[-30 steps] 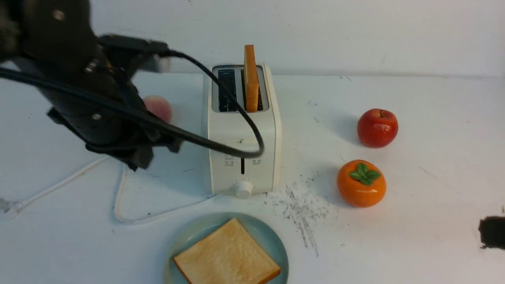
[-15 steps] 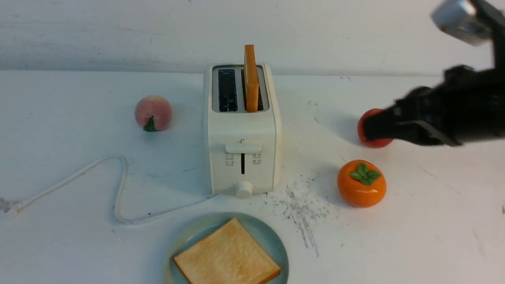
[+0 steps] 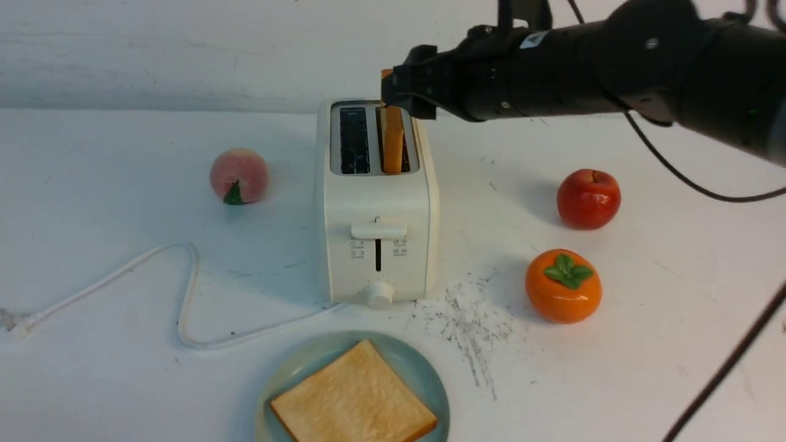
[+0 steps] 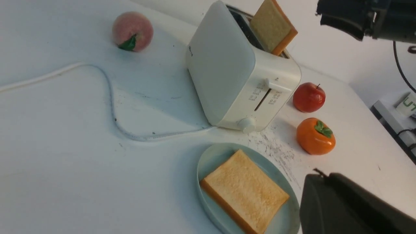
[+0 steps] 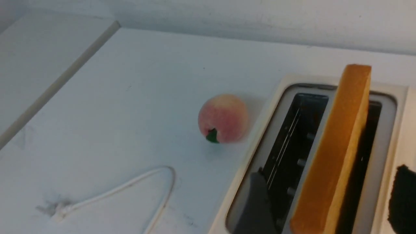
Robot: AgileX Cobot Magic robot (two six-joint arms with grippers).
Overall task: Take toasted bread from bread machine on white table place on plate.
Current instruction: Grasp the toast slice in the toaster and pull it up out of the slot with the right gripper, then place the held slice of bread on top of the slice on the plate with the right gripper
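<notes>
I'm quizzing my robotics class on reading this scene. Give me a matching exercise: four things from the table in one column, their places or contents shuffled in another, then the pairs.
1 peach
2 apple
3 plate
4 bread machine

A bears the flat slice
B right of the bread machine
C holds the standing slice
D left of the bread machine

Pairs: 1-D, 2-B, 3-A, 4-C

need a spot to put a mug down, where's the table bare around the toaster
Bare table right of the persimmon and apple; also the near left corner, this side of the cord. Crowded: between toaster and plate.
</notes>
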